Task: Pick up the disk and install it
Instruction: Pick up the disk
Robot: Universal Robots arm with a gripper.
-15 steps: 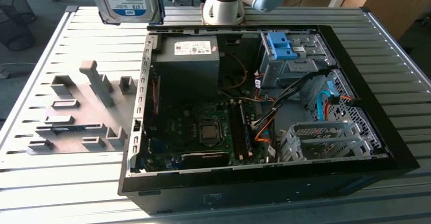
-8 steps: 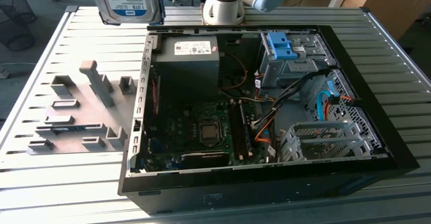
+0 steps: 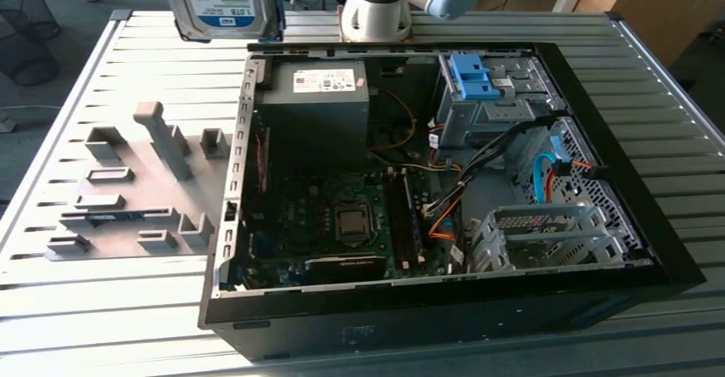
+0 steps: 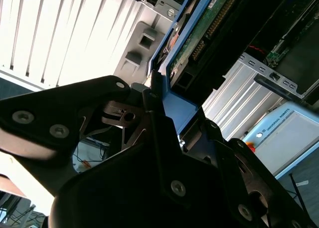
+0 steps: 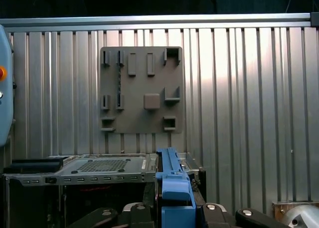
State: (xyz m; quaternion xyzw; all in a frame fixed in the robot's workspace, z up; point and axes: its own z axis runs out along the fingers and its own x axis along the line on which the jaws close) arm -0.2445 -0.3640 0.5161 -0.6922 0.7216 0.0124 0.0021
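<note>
Ribbed metal tabletop [image 3: 136, 309] carries the whole setup; above its far edge, in the upper left of the exterior view, the disk [image 3: 221, 3] hangs upright in the air, its white-and-blue label facing the camera and blue plastic along its edges. In the first wrist view the disk [image 5: 172, 178] shows edge-on as a blue frame, and the claw [image 5: 174, 209] is closed narrow on it, black fingers pressed to either side; in the second wrist view the disk's green circuit board [image 4: 209, 18] runs away from the black fingers [image 4: 154, 113].

Just to the right of the disk in the exterior view stands the arm's pale base [image 3: 374, 12]. Below it an open black computer case [image 3: 453, 309] fills the centre and right of the frame; inside are a dark grey box [image 3: 317, 105] with a white sticker at upper left, a blue bracket [image 3: 470, 75] at upper right, a circuit board [image 3: 340, 216] low in the middle, and a silver cage [image 3: 544, 233] at lower right.

Left of the case a grey plate [image 3: 125, 173] with raised blocks lies flat on the table, well apart from the disk.
</note>
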